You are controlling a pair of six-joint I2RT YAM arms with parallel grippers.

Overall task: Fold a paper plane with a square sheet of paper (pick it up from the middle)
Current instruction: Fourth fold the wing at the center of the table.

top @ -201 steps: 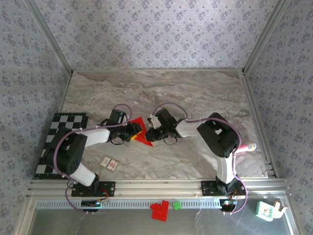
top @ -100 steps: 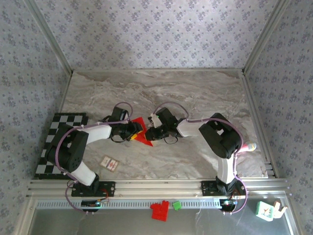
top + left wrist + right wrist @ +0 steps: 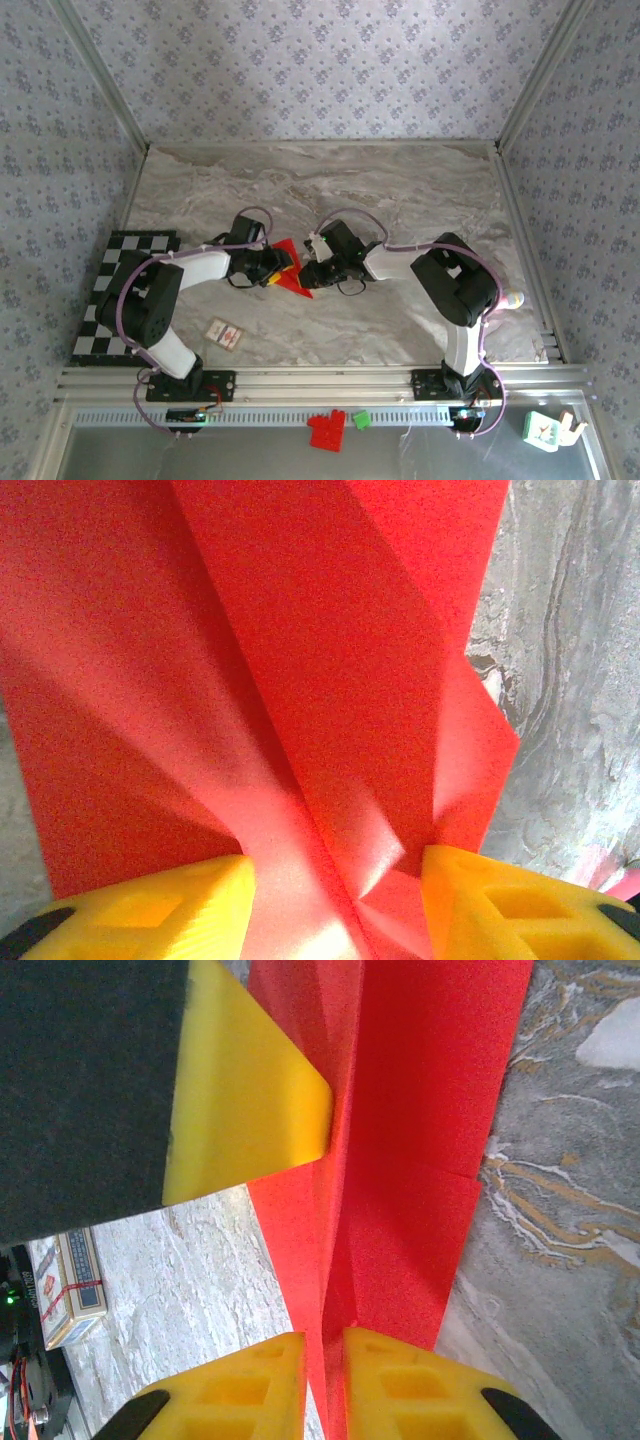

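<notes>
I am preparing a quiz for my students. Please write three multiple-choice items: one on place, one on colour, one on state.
1. Where does the checkered mat lie?
A. at the table's left edge
B. at its right edge
C. at its far edge
2. What colour is the square sheet of paper?
A. white
B. blue
C. red
3. How is the right gripper?
A. open
B. shut on the sheet
C. holding a card
Key: 1 A, the top view shows it there; 2 C, every view shows red; 3 A, its fingers are slightly open around a fold.
</notes>
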